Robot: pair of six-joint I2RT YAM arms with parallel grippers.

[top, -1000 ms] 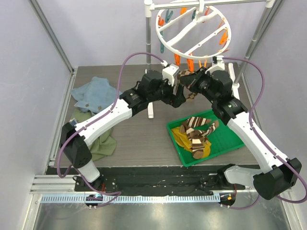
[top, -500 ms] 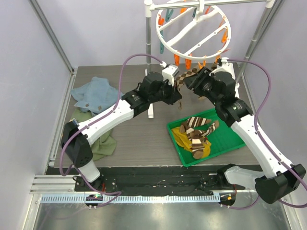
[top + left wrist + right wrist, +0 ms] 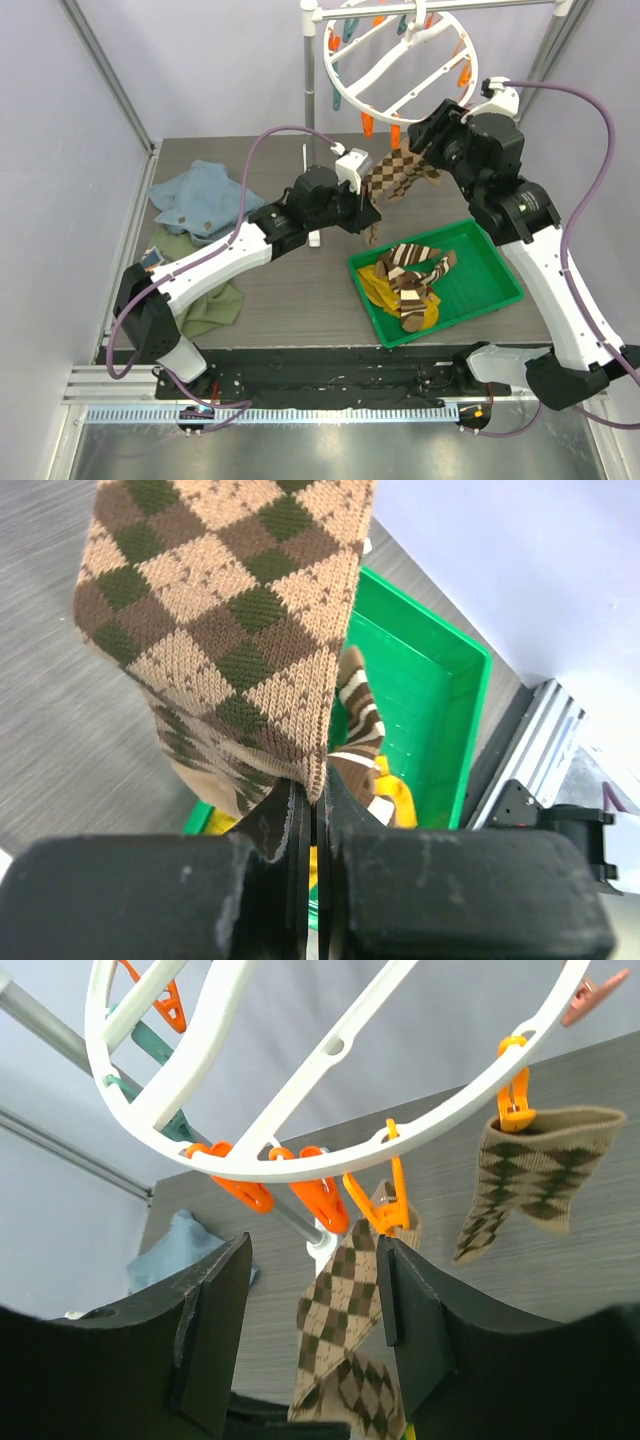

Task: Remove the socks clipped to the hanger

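Grey table [image 3: 280,300]: left gripper [image 3: 312,795] clamping diamond-patterned sock [image 3: 230,610]; right gripper [image 3: 312,1260] gaping empty, should squeeze orange clip [image 3: 398,1192] ahead.

Robotics lab test cell: plain lilac wall panels [image 3: 55,200], aluminium frame posts [image 3: 108,75], 2 cabled robot arms [image 3: 220,255] bolted to a near-edge aluminium rail [image 3: 110,385].

The diamond-patterned sock [image 3: 230,630] is matt knitted cloth with a fine stitch grain. The hanger [image 3: 300,1068] is smooth white plastic, and its orange clips [image 3: 322,1202] are glossier (the same hard plastic look). The green tray [image 3: 430,660] is shiny moulded plastic. The tabletop [image 3: 60,740] is matt, streaked grey.
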